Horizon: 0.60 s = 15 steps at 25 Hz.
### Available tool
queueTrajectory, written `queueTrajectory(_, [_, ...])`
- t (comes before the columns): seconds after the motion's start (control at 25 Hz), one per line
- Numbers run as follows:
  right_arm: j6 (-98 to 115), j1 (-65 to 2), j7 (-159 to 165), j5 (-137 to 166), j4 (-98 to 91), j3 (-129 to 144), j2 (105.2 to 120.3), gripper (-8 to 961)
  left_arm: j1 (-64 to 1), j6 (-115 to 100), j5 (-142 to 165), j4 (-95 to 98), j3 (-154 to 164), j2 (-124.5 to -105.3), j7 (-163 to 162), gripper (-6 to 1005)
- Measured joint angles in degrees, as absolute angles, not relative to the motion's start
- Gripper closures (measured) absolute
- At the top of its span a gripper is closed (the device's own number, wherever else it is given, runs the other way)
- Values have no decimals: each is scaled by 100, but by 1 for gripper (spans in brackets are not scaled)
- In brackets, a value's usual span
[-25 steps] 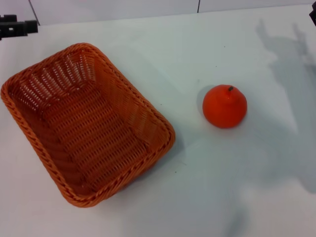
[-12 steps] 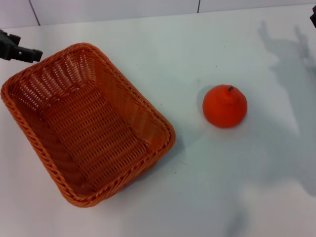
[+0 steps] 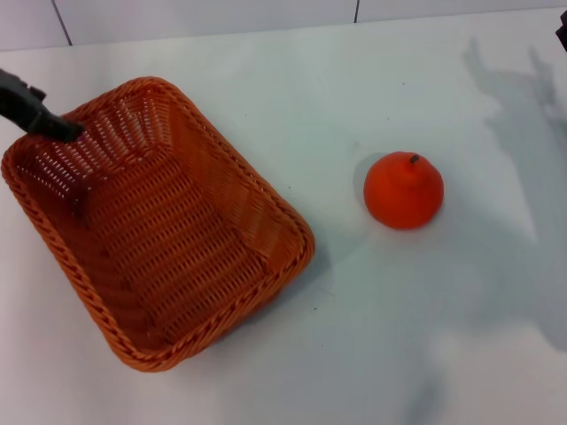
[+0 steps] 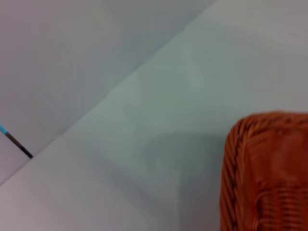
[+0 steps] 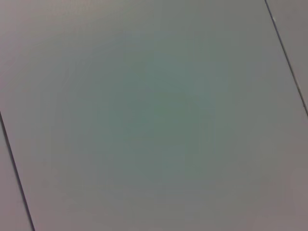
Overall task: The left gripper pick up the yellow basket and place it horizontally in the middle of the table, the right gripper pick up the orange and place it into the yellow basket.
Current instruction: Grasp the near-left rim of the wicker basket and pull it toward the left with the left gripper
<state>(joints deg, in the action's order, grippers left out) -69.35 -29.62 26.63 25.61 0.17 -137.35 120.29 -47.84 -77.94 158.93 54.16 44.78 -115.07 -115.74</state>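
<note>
The left tool, fingers' state unclear, reaches over the orange-brown basket's far-left rim.

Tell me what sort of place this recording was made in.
Probably a bare robot test bench, not a kitchen: a plain white table holding only an orange-brown woven wicker basket and a round orange fruit, with the slim black left gripper reaching the basket's rim.

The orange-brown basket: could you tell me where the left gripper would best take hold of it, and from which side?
Probably the braided rim of the orange-brown basket at its far left corner, approached from above with one finger inside the wall and one outside. The basket sits upright and open on the table, its rim exposed, and the left gripper is at that corner.
</note>
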Motion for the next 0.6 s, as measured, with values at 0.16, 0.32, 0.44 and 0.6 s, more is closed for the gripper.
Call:
queueTrajectory(0.16, [-6880, -2962, 2663, 2559, 18, -13734, 12031, 9, -4881, -7670, 16182, 5280, 4532, -11610, -11598, 221])
queueTrajectory(0.32, [-6859, -2962, 2663, 2557, 18, -13741, 12024, 10, -4958, -7550, 16343, 5138, 4619, -11696, -11630, 221])
queueTrajectory(0.44, [-6850, -2962, 2663, 2557, 18, -13748, 12023, 10, -5040, -7399, 16366, 4855, 4817, -11703, -11746, 229])
queueTrajectory(0.6, [-6834, -2977, 2663, 2557, 18, -13753, 12016, 10, -5098, -7258, 16366, 4676, 5048, -11683, -11901, 286])
